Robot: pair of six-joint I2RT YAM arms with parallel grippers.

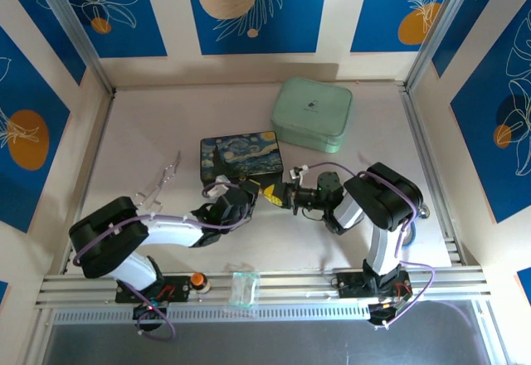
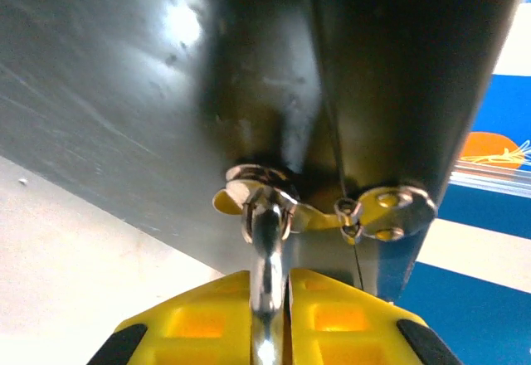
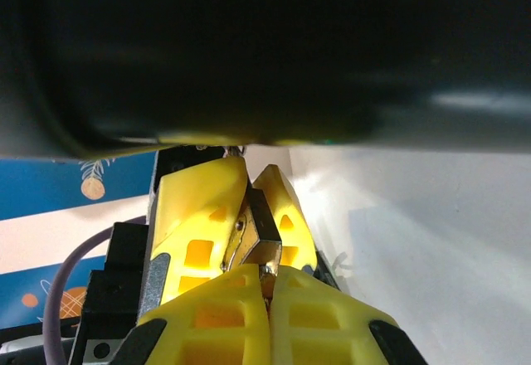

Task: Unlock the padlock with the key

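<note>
Hard to pick out from above, the padlock [image 3: 264, 245]: lost between left gripper [image 1: 251, 198] and right gripper [image 1: 280, 197], tip to tip just before the near right corner of the dark box [image 1: 241, 156]. Closer, on the right wrist: brass body wedged in the narrow gap of the left fingers [image 3: 199, 216], near end touching the seam of the right fingers [image 3: 211, 323], pressed together with only a sliver of metal there. Key or not: cannot tell. On the left wrist, a shiny strip pinched between the yellow fingers, topped by a small ring [image 2: 261, 184], a holed silver tab [image 2: 388, 211] just beside. Dark box and green box [image 1: 312, 114] both lidded, contents hidden.
</note>
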